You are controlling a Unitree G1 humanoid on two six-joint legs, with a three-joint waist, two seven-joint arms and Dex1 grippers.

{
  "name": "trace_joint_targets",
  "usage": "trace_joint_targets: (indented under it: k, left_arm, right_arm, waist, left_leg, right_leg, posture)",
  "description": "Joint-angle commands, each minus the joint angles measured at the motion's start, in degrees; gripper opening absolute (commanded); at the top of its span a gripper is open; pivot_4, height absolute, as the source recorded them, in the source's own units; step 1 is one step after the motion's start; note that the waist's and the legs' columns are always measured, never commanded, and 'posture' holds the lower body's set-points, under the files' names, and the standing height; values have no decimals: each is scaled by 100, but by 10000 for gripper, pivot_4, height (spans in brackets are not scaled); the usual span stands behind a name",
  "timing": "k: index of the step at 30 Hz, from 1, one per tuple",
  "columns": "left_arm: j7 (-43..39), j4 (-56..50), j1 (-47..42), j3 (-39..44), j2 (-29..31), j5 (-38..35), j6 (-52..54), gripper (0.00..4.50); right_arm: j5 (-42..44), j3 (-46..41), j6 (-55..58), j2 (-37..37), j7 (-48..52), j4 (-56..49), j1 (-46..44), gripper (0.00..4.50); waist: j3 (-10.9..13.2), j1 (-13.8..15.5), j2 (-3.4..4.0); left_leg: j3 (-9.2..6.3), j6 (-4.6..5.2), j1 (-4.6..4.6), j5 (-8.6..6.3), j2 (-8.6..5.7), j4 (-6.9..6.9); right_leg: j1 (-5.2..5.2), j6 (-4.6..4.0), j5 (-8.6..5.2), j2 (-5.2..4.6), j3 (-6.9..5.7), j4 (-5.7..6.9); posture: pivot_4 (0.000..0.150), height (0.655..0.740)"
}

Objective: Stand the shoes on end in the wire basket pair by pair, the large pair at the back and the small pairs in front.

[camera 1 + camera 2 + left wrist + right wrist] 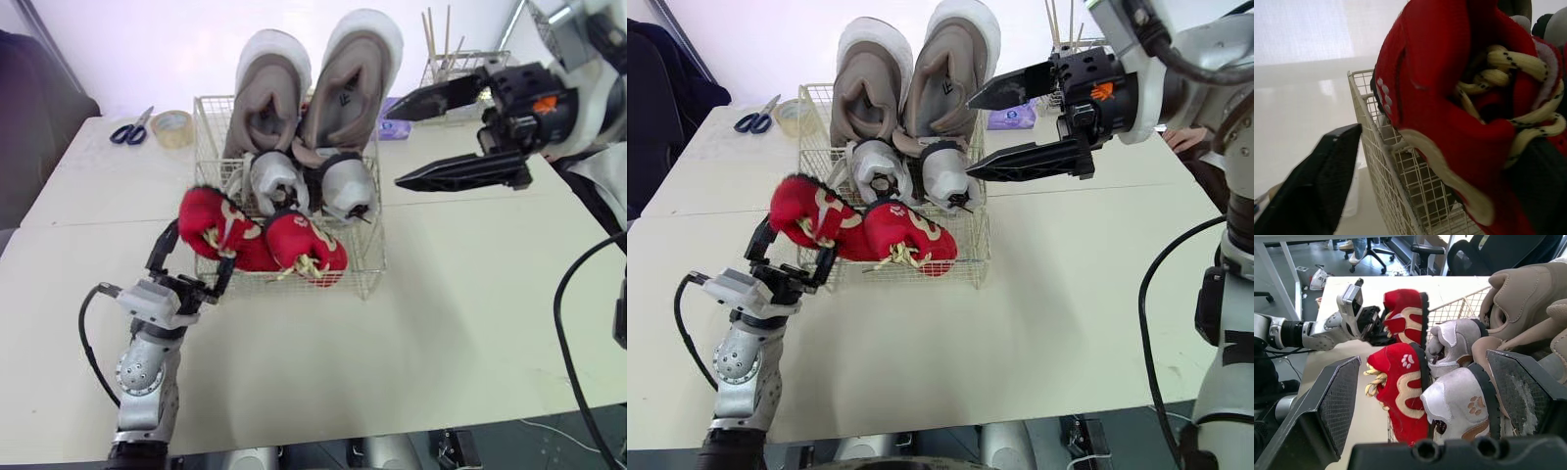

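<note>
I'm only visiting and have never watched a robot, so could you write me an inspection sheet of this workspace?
Surface: pale table with seams.
Job's things: wire basket holds the large beige pair on end at the back, small grey pair in the middle, red pair in front; left red shoe juts over the basket's side.
Clutter: scissors, tape roll, purple pack, wire holder with sticks, at the table's back.
Grippers: left gripper open, fingers astride the jutting red shoe; right gripper open, empty, hovering right of the basket.
Cables: black cable at the left wrist; another black cable along the table's right.
Surroundings: white wall behind; office chairs beyond the table.
</note>
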Motion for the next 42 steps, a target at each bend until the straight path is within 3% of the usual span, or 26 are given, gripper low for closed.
trace_joint_targets:
  k: [1,5,13,17,28,42]
  left_arm:
    - [-39,-458,120,32,114,-72,277,44717]
    - [-45,-976,246,232,306,-268,591,44717]
    - [-328,-2128,428,820,1245,-907,1683,44717]
    - [-976,-2001,359,1190,1943,-1083,1930,44717]
    - [-1955,-1543,-85,1226,2344,-1335,2294,44717]
    - [-2941,-1901,404,1810,3032,-1816,3164,44717]
  right_arm:
    - [37,-213,-111,7,1,-40,-85,45000]
    - [47,-229,-142,25,-3,-28,-34,45000]
    - [87,-318,-220,124,-71,-37,186,45000]
    - [92,-387,-295,213,-122,-59,348,45000]
    - [261,-581,-251,235,-389,-276,629,45000]
    - [407,-492,-142,-326,-111,-1082,1161,45000]
  waist:
    - [0,-2,0]
    - [1,-10,0]
    - [5,-16,-2]
    - [8,-12,-6]
    - [8,-18,-6]
    - [10,-52,-4]
  left_leg:
    - [0,0,-1,0,0,-1]
    - [0,0,-2,0,1,-2]
    - [-5,0,-6,-1,3,-4]
    - [4,0,-7,0,3,-4]
    - [11,0,-9,0,3,-4]
    - [12,0,-20,0,4,-7]
  right_leg:
    - [-1,1,1,0,0,0]
    - [-3,0,0,0,-1,0]
    - [-9,-1,-1,1,2,0]
    - [-10,-2,-1,4,-3,3]
    - [-11,4,2,4,-1,1]
    - [-24,7,3,4,0,-1]
  posture:
    - [1500,7400]
    - [1500,7400]
    - [1500,7400]
    - [1500,7400]
    - [1500,7400]
    - [1500,7400]
